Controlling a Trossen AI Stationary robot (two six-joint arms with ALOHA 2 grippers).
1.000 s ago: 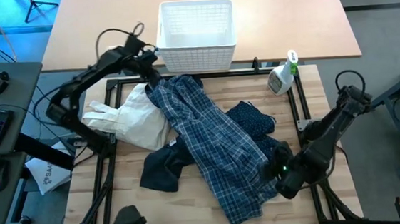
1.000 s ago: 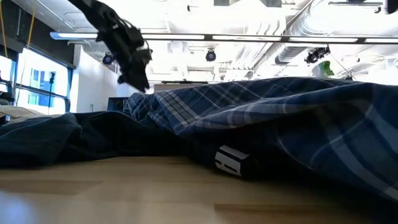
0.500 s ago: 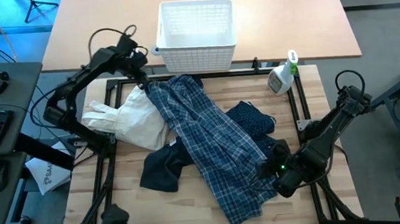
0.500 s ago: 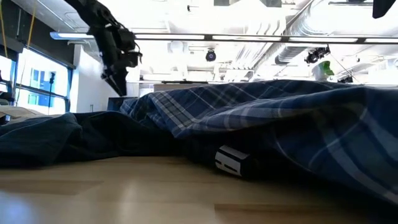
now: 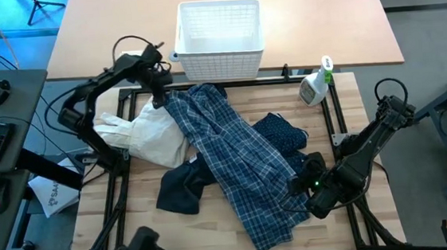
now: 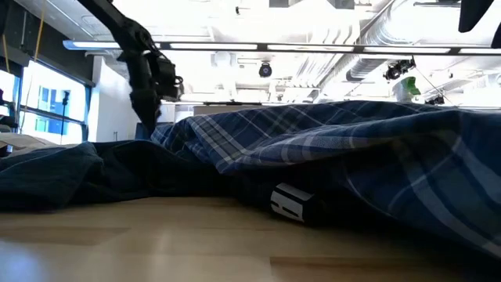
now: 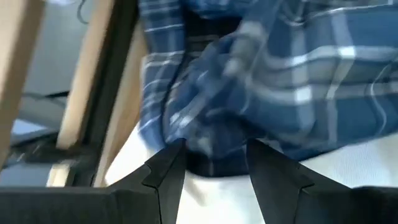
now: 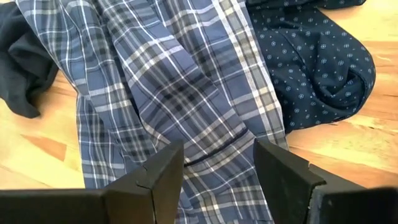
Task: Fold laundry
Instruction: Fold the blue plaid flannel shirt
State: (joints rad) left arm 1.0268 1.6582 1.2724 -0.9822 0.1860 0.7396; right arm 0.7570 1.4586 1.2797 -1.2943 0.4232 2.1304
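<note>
A blue-and-white plaid shirt (image 5: pixel 234 156) lies slantwise across the table, from far left to near right. Its far end rests partly on a white garment (image 5: pixel 144 131). A navy dotted shirt (image 5: pixel 282 132) lies under its right side, and a dark piece (image 5: pixel 182 188) sticks out from under its left side. My left gripper (image 5: pixel 159 92) is open and points down at the plaid shirt's far end (image 7: pixel 205 134), a finger on either side of the bunched cloth. My right gripper (image 5: pixel 304 184) hangs open above the shirt's near right part (image 8: pixel 186 118), clear of it. My left gripper comes from above with open fingers (image 7: pixel 166 167) on either side of the plaid shirt's bunched far edge (image 7: pixel 214 146), over the white garment (image 7: pixel 348 168). Whether the fingertips touch the cloth I cannot tell. In the low view, dark cloth in front hides the tips (image 6: pixel 145 129).
A white lattice basket (image 5: pixel 220 65) stands at the table's far edge, just beyond the shirt. A spray bottle (image 5: pixel 314 86) stands at the far right. Black frame rails (image 5: pixel 338 124) run along the table's sides. Bare wood shows at the near left (image 5: pixel 144 227).
My left gripper has come down toward the plaid shirt's far end, shifted a little toward the table's left edge, and rolled about its own axis. It has stayed open. The garments lie as before.
</note>
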